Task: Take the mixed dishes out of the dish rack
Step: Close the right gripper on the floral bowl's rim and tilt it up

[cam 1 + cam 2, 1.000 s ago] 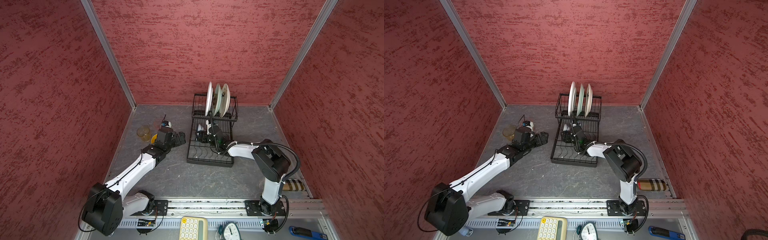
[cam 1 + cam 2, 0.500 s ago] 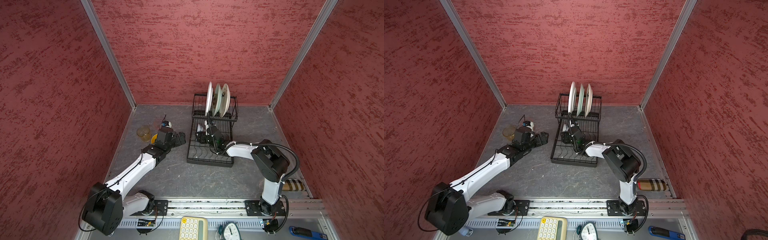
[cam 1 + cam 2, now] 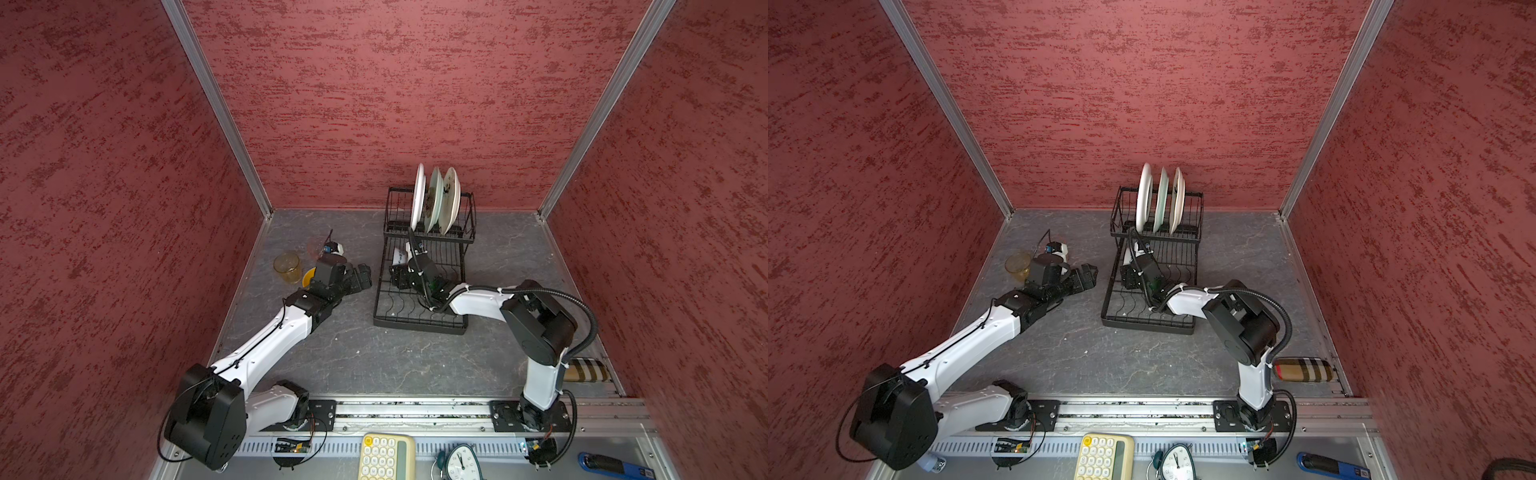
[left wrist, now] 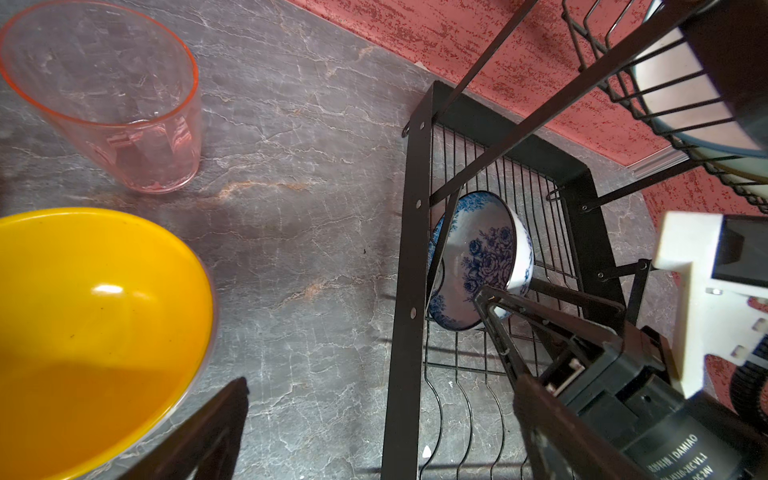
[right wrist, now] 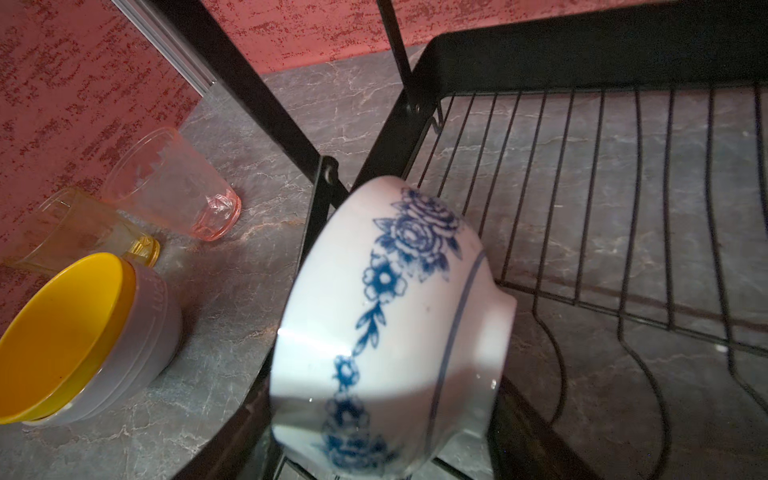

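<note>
**Desk:** How far along is the dish rack?

**Field:** Half done, by count: four pieces are out and four are left in. The amber glass, the pink glass and the yellow bowl, which is nested in the lavender bowl, stand on the counter left of the rack, toward the far-left corner.

**Desk:** What remains?

**Field:** Three plates stand upright in the raised basket at the far end. The blue-and-white bowl is tipped on its side at the far left of the lower tray. The right fingers are partly closed and span the whole bowl, one at its open rim side and one at its foot. It looks like the piece in hand, not yet clear of the rack. The left fingers hang spread wide and empty over the counter, between the yellow bowl and the rack.

**Desk:** Any writing?

**Field:** "DAMIAO" shows in white on the right arm's black motor. The smaller print beneath it is too fine to read. Raised letters on the lavender bowl are too blurred to make out.
</note>
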Action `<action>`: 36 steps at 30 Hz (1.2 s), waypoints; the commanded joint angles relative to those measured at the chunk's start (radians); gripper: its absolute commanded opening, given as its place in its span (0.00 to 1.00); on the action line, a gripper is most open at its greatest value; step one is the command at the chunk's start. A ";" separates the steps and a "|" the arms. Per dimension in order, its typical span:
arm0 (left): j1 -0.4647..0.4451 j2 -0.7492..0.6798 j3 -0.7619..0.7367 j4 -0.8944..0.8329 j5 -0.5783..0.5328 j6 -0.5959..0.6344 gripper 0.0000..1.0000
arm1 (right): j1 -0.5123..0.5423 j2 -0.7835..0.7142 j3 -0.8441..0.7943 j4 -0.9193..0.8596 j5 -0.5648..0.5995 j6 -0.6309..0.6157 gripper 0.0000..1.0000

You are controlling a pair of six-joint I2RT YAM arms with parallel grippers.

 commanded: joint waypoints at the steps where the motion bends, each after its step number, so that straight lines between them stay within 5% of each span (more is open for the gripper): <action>1: -0.004 0.012 -0.008 0.029 0.005 -0.007 1.00 | 0.008 -0.024 0.019 -0.014 0.092 -0.036 0.57; 36: -0.004 0.015 -0.006 0.028 0.009 -0.011 1.00 | 0.011 -0.398 -0.263 0.050 0.001 0.112 0.56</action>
